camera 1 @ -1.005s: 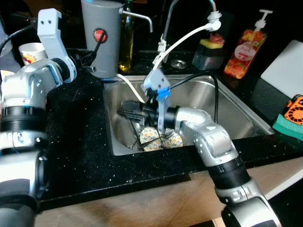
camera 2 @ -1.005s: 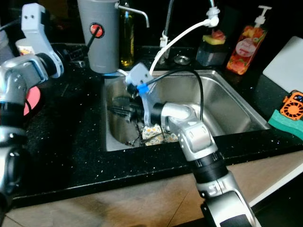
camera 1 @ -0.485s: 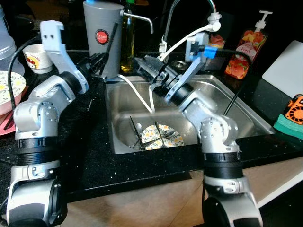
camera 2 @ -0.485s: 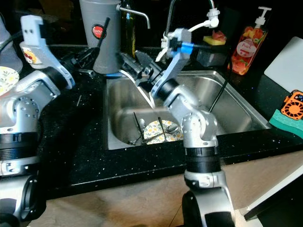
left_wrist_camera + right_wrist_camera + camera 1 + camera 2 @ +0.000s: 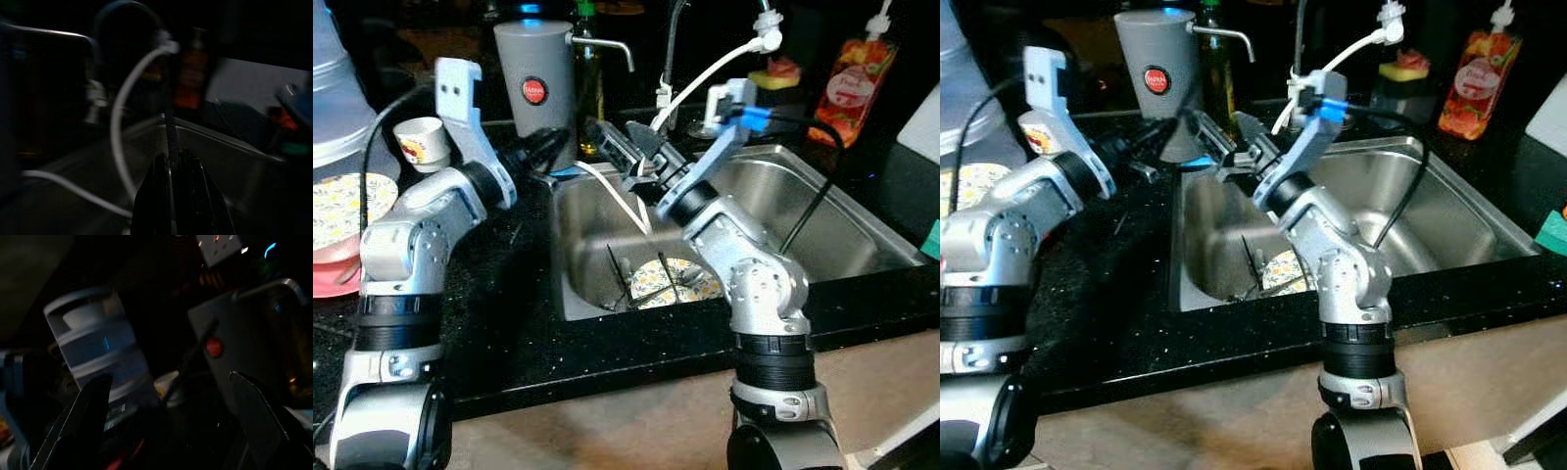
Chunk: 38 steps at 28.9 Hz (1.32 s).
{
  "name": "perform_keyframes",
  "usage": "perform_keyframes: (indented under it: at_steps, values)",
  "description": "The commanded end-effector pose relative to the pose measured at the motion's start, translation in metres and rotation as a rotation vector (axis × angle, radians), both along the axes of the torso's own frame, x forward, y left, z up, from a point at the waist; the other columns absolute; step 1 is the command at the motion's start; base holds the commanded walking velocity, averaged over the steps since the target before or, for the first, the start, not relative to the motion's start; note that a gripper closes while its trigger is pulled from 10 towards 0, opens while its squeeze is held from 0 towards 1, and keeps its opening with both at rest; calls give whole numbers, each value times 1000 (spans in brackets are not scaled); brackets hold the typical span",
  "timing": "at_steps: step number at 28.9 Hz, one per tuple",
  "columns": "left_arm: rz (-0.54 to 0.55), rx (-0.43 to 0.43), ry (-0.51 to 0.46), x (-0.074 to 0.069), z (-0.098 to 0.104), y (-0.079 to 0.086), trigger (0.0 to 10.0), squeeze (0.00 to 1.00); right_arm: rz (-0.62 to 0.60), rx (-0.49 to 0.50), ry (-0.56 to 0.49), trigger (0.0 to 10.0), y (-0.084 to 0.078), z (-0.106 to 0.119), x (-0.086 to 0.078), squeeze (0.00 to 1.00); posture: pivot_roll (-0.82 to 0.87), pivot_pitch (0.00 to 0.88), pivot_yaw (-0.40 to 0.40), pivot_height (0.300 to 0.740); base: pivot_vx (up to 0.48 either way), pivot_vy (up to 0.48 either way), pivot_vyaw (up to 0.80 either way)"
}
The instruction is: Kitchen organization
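Black stone table [image 5: 509,323] surrounds the steel sink [image 5: 862,220] you are working over. Your right gripper [image 5: 625,147] hangs above the sink's back-left corner, close beside the grey canister [image 5: 536,88], with its two fingers [image 5: 90,406] spread wide apart and nothing between them. Through the right wrist camera you look past those fingers at the canister's red badge and at a pale ribbed container [image 5: 95,345] farther off, all quite dim.

Your left gripper [image 5: 540,152] sits just at the foot of the grey canister, on the side towards you. In the left wrist camera its fingers [image 5: 195,196] lie pressed together with only a thin slit between them, and a thin dark rod seems to stand up from that slit; the picture is too dark and blurred for you to tell whether they are clamping it.

Below your right gripper, down in the sink, lies a flowered plate [image 5: 680,282] with dark chopsticks [image 5: 615,279] and a piece of cutlery resting across it. A white hose [image 5: 705,73] curves from the tap down past the right gripper into the sink. Well behind your left arm a paper cup [image 5: 419,142] stands on the table, with a second flowered plate [image 5: 342,206] on a pink dish near it. A soap bottle [image 5: 857,78] stands beyond the far side of the sink.
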State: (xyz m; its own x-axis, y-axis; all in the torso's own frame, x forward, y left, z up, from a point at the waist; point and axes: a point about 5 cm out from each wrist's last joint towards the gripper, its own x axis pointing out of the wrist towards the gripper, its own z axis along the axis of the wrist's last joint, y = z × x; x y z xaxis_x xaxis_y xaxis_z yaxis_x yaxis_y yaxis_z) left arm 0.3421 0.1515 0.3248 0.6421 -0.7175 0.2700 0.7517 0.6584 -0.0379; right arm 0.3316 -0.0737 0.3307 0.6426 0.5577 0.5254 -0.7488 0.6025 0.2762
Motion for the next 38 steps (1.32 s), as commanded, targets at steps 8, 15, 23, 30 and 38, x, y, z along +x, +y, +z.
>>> perform_keyframes:
  at_steps: [8, 15, 23, 30, 38]
  values:
    - [-163, 27, 15, -20, -12, -8, 0, 0, 44, 15, 32, 10000, 5, 2, -4, 0, 3, 86, 67, 740, 0, 0, 0]
    - [-170, 29, 16, -23, -12, -5, 0, 0, 77, -6, 50, 10000, 11, 0, -5, 0, 5, 82, 57, 740, 0, 0, 0]
    - [-177, 37, 16, -26, -12, -5, 0, 0, 110, 17, 67, 0, 13, 0, -6, 0, 3, 77, 52, 740, 0, 0, 0]
    - [-185, 37, 21, -27, -13, -6, 0, 0, 120, 18, 73, 0, 12, -1, -6, 0, 1, 71, 50, 740, 0, 0, 0]
    - [-198, 45, 27, -29, -15, -8, 0, 0, 114, 27, 82, 0, 9, -1, -5, 0, -1, 61, 49, 740, 0, 0, 0]
